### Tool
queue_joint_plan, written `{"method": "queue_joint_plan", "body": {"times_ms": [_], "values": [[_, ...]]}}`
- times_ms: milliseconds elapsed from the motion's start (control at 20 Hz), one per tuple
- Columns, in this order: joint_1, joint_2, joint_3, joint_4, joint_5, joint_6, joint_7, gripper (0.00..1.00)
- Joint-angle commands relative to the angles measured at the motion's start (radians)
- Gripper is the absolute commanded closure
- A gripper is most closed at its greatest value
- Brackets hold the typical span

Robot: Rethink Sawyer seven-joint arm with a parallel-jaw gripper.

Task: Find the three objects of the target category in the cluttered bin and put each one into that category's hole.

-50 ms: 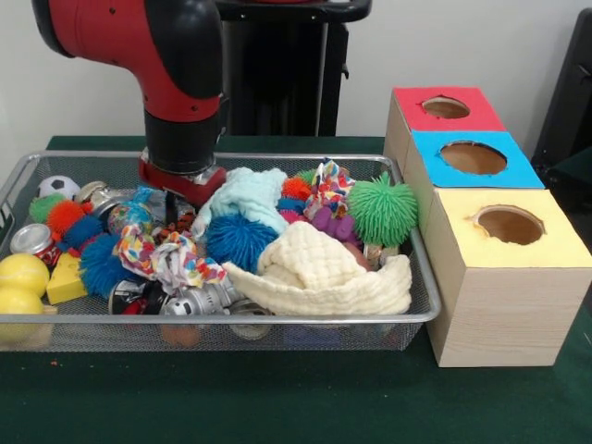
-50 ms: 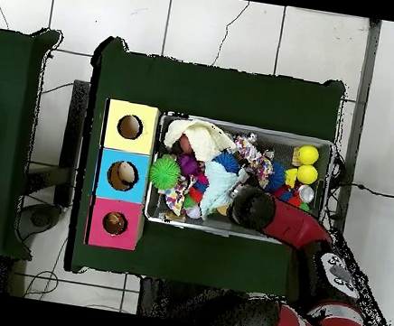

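**Pincer sunk in the clutter**

We see the pincer [image 1: 176, 199] low in the wire-mesh bin [image 1: 421, 305] among spiky rubber balls and a waffle-weave cloth [image 1: 319, 273]; whether it holds anything we cannot tell. Beside the bin stands a wooden box [image 1: 495, 296] with round holes.

The red and black arm's gripper [image 1: 181, 199] was buried among clutter in the wire mesh bin [image 1: 277, 324], its fingers hidden.

A dark green cloth-covered bench [image 2: 220, 92] stands on a white tiled floor [image 2: 220, 32] with cables [image 2: 366, 189] trailing across it, a pale wall [image 1: 444, 46] behind and a second green bench [image 2: 13, 70] alongside.
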Motion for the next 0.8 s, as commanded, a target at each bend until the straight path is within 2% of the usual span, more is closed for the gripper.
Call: {"method": "queue_joint_plan", "body": {"times_ms": [50,300,500,600,800], "values": [[-0.002,0.048,0.145,0.115,0.02,0.143,0.009,1.0],[-0.023,0.048,0.161,0.119,-0.007,0.087,-0.005,1.0],[-0.001,0.006,0.118,0.122,-0.019,0.052,0.03,1.0],[0.031,-0.051,0.072,0.135,-0.04,0.003,0.059,1.0],[0.146,-0.162,-0.065,0.112,-0.097,-0.048,0.104,1.0]]}}
